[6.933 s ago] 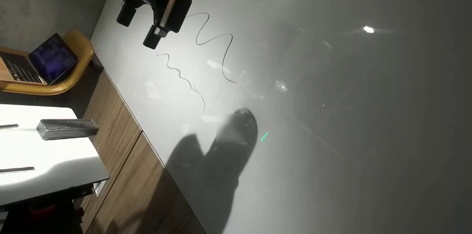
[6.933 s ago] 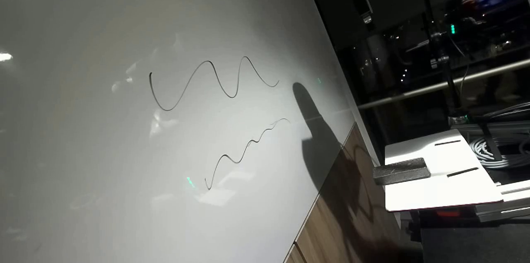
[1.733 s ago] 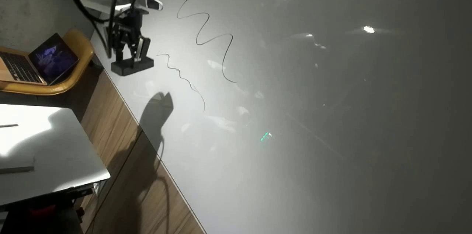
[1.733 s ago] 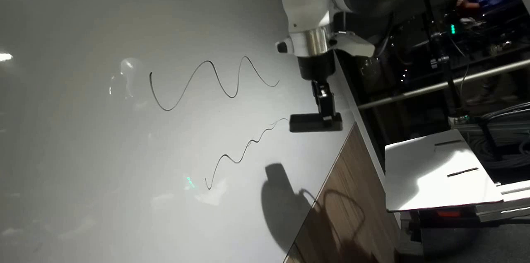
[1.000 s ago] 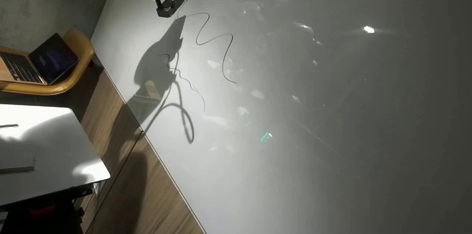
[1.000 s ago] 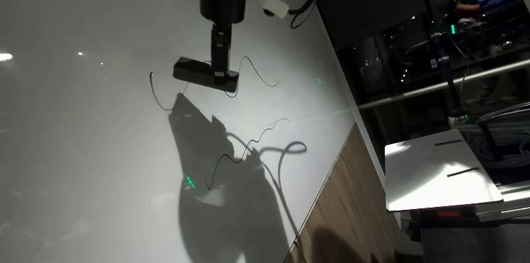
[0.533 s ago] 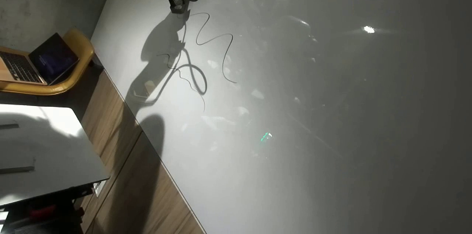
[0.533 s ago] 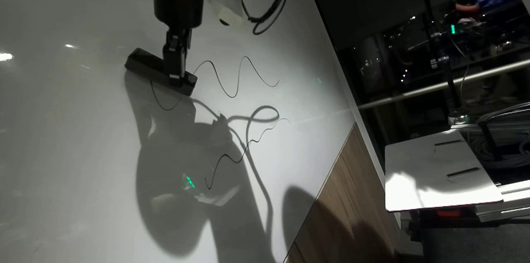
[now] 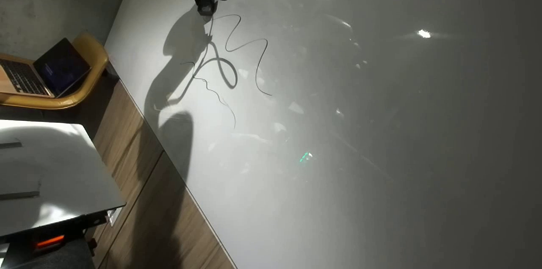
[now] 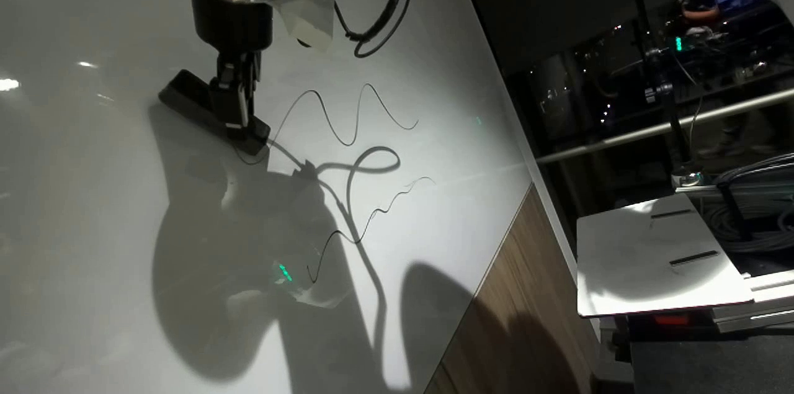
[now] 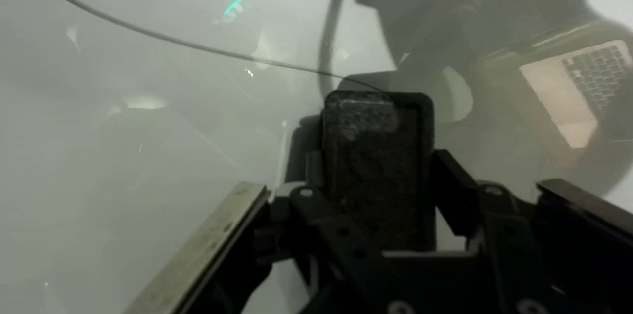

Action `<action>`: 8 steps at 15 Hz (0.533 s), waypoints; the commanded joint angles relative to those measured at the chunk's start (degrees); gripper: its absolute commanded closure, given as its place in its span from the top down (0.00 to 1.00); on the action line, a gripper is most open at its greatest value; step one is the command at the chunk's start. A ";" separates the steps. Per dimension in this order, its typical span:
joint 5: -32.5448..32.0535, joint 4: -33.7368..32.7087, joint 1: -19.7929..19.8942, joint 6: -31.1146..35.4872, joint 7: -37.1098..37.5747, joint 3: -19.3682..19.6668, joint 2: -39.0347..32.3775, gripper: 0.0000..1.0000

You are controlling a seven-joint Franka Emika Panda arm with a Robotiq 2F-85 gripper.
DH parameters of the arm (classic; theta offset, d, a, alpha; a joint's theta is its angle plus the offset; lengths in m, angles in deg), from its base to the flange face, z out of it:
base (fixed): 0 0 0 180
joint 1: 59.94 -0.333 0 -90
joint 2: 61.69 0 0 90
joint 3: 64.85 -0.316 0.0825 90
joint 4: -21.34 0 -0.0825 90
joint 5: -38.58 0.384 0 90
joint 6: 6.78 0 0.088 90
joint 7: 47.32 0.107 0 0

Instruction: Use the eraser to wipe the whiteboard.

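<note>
My gripper (image 10: 239, 124) is shut on the eraser (image 10: 186, 93), a dark oblong block. In the wrist view a finger (image 11: 452, 190) presses each long side of the eraser (image 11: 376, 156). The large glossy whiteboard (image 10: 111, 245) lies behind it, and the block's shadow meets its lower edge, so it is very near or touching the board; I cannot tell which. Tilted, the eraser covers one end of the larger wavy pen line (image 10: 358, 115). A smaller squiggle (image 10: 375, 211) runs below, apart from the eraser. In an exterior view the gripper (image 9: 206, 2) is at the top.
A small white tabletop (image 9: 72, 176) with dark slots stands beside wooden panels (image 9: 139, 192) along the board's edge. A laptop (image 9: 61, 67) rests on a yellow chair (image 9: 99, 59). The arm's cable (image 10: 391, 22) hangs in a loop near the wrist.
The eraser, earlier lying on the white tabletop, was taken hold of and carried across to the larger line. Over the last half second it shifted slightly and tilted more, nearing its shadow.
</note>
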 commanded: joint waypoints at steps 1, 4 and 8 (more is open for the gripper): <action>-3.06 -4.71 -1.88 -0.72 1.44 3.06 -5.20 0.30; -3.39 -6.15 -2.44 -1.62 2.61 4.36 -6.61 0.30; -3.14 -7.55 -2.64 -2.86 4.32 5.80 -7.65 0.30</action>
